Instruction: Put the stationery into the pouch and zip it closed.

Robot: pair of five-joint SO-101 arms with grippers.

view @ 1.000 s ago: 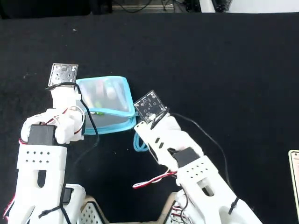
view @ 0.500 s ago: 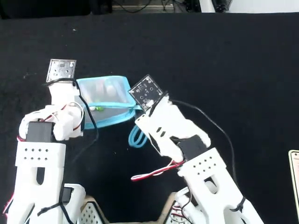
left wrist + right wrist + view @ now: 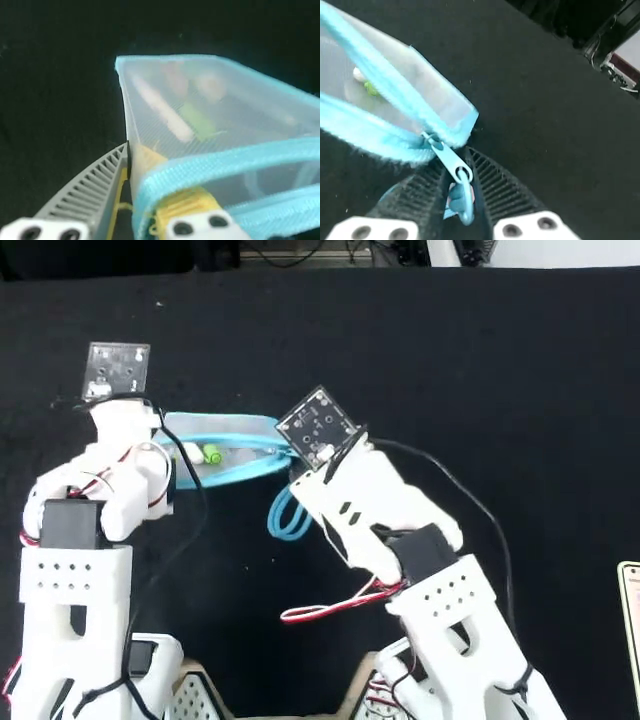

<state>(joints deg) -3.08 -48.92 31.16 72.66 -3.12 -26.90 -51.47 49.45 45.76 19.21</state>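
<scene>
The left gripper [image 3: 142,170] is clamped shut on one end of the single turquoise-trimmed pouch [image 3: 235,452]. The right gripper [image 3: 457,172] is closed on its one zipper pull [image 3: 447,159] at the other end, with one blue loop [image 3: 285,520] hanging below. Inside the pouch are one white stick [image 3: 162,110], one green piece [image 3: 197,122] and other blurred items. Since a second ago both arms have lifted higher above the black table [image 3: 480,370], and the pouch has tipped from flat onto its edge

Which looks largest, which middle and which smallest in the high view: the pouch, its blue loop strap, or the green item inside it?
1. pouch, partly covered, yet clearly largest
2. blue loop strap
3. green item, seen through the pouch's open mouth
</scene>
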